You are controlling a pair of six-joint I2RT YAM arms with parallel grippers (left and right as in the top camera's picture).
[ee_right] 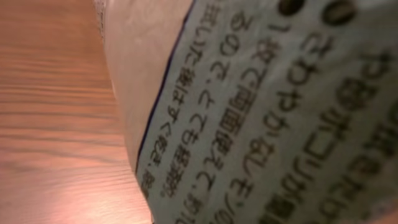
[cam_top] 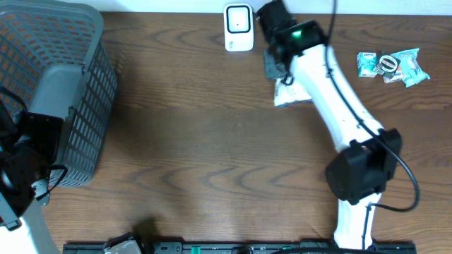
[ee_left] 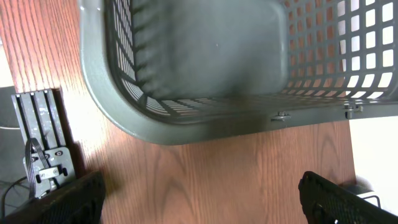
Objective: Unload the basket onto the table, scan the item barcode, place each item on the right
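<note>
The packet [cam_top: 289,93] is gripped
Clamped by the right gripper [cam_top: 274,65] just right of the scanner [cam_top: 239,28]; the left gripper [ee_left: 202,194] is spread wide.

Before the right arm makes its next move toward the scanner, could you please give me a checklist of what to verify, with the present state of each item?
1. Right fingers shut on the white packet: ok, it seems; the packet fills the right wrist view.
2. Barcode turned toward the scanner: cannot tell; only printed text shows.
3. Scanner unobstructed at the table's far edge: ok.
4. Left fingers open, far from the scanner, by the basket: ok.
5. Teal packets out of the path, on the arm's other side: ok.
</note>
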